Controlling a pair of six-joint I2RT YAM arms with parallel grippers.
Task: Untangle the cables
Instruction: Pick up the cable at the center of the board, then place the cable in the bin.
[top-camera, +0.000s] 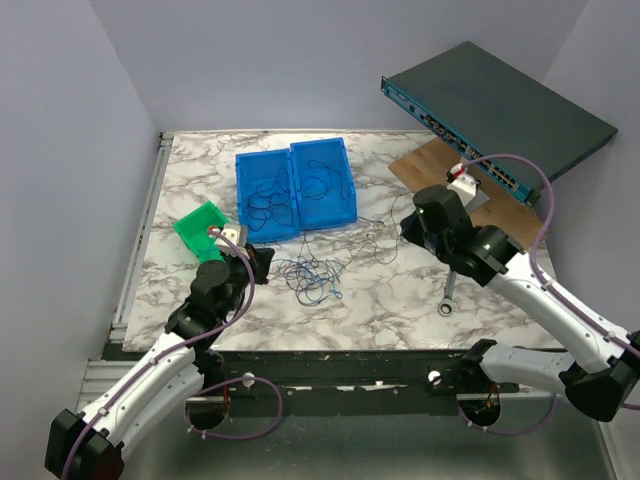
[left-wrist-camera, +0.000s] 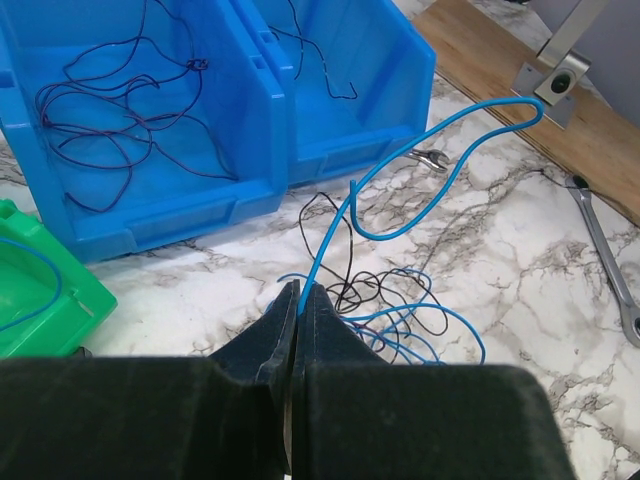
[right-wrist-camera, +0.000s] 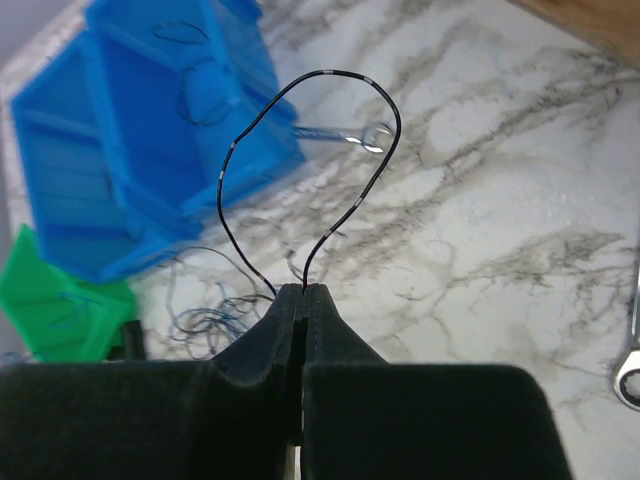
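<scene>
Pinching: left gripper blue cable, right gripper dark cable.

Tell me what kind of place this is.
Probably a robot lab test bench: a marbled table boxed in by plain walls, with blue bins, a wrench and a network switch.

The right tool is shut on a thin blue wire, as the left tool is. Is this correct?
Not quite. The right tool is shut on a thin black wire, not blue, as the right wrist view shows. The left tool does hold a blue wire.
</scene>
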